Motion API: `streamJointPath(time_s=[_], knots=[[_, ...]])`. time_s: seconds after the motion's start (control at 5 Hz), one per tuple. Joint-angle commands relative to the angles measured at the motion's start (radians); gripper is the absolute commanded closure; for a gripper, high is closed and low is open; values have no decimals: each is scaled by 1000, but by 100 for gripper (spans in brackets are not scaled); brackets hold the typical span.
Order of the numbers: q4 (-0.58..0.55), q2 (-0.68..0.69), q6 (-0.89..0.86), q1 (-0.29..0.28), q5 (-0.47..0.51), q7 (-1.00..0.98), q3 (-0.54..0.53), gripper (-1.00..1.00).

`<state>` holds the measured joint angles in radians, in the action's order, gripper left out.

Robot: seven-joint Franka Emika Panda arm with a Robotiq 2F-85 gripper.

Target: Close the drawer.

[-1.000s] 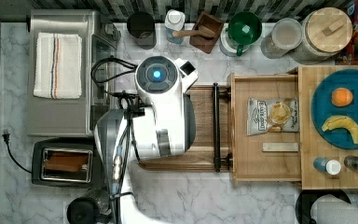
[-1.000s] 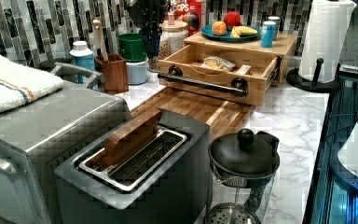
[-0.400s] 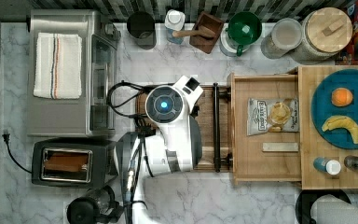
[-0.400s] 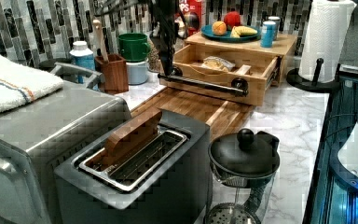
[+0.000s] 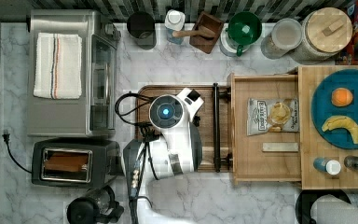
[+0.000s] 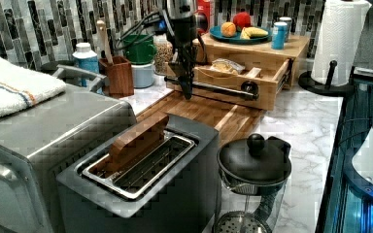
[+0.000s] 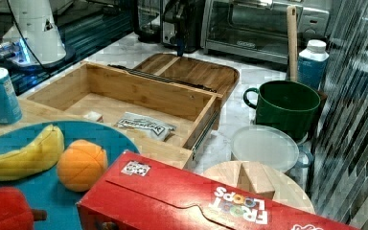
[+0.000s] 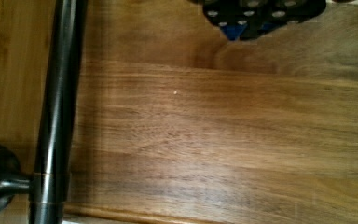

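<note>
Pincer (image 6: 188, 92) has neared one open drawer (image 5: 265, 163).

drawer (image 5: 265, 126) open over board (image 5: 177, 100), pincer (image 6: 187, 92) above board

top view overhead, left view low past toaster (image 6: 141, 184), right view opposite, both facing drawer (image 6: 233, 80)

Drawer (image 5: 265, 163) pulled open: shallow light bamboo box, low walls, long dark bar handle (image 5: 216, 127) along front, level, at top view's right.
</note>
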<state>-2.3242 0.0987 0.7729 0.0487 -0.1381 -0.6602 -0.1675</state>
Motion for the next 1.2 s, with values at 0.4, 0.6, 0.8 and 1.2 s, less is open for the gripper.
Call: streamJointPath(time_s=[0.4, 0.6, 0.8, 1.2], knots=[[-7, 5, 53, 39, -97, -113, 39, 100], [11, 34, 82, 78, -111, -161, 57, 100], [15, 65, 127, 87, -134, -176, 89, 100], [35, 86, 138, 122, -146, -201, 112, 100]])
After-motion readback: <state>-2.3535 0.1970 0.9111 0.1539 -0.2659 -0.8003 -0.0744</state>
